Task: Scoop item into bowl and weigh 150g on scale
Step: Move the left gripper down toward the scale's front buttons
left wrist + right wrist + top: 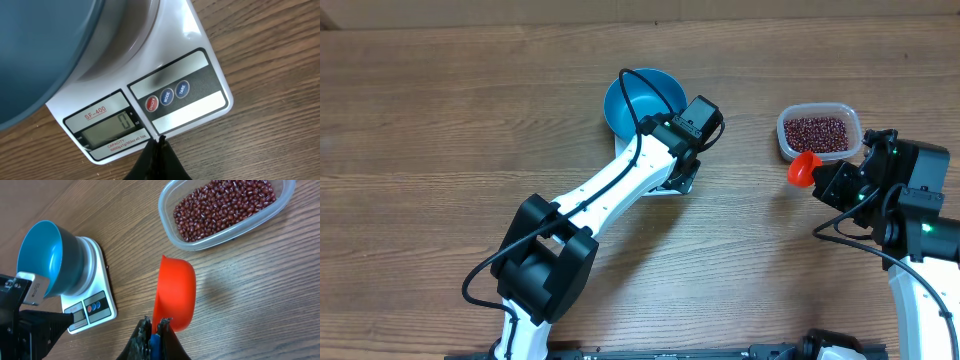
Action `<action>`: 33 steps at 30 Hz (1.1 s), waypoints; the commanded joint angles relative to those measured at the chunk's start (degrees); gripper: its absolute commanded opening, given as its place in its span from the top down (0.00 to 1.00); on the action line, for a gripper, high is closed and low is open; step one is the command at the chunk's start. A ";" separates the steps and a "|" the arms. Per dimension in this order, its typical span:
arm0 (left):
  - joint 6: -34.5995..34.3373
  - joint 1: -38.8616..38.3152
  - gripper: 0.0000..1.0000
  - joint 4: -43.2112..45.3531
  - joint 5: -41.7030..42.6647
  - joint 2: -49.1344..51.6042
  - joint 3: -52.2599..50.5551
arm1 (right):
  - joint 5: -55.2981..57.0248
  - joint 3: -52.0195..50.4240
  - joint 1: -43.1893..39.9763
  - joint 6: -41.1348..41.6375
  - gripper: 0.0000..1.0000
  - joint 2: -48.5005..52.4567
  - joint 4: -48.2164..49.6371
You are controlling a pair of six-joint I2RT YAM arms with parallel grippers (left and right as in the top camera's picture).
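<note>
Beans [225, 205] lie in a loose heap in the tub [200, 244], none visible in the bowl [635, 100], which sits on the scale [192, 40]; the display [107, 127] reads zero, so by my reading scooping has not begun. What matters for the coming move is tub to scoop [175, 292]. From the right gripper [155, 327], whose jaws are clamped on the scoop's blue handle, the tub lies ahead and a little to the right, near but not touching. The scoop's cup opens to the left and stands on edge, its inside hidden in the wrist view. The tub's long axis runs across the table, roughly square to the handle, so a forward reach with a slight right turn should bring the cup over the near long wall. The right arm is much the nearer. The left gripper [159, 145] is well apart from the beans, at the scale's front edge, jaws together and holding nothing, tips just by the display. From the scoop, bowl and scale lie to the left, across bare table.
</note>
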 commanded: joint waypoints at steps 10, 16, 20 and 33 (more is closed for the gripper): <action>1.07 -0.44 0.95 1.49 -0.72 0.26 0.39 | 0.15 1.95 -0.15 -0.07 0.96 -0.11 0.24; 1.07 -0.44 0.96 2.51 -0.72 0.26 0.39 | 0.17 1.95 -0.15 -0.09 0.96 -0.11 0.24; 1.07 -0.44 0.95 3.67 -0.70 0.26 0.39 | 0.17 1.95 -0.15 -0.13 0.96 -0.11 0.24; 1.05 -0.44 0.96 6.60 -0.72 0.28 0.37 | 0.20 1.95 -0.17 -0.35 0.96 -0.11 0.04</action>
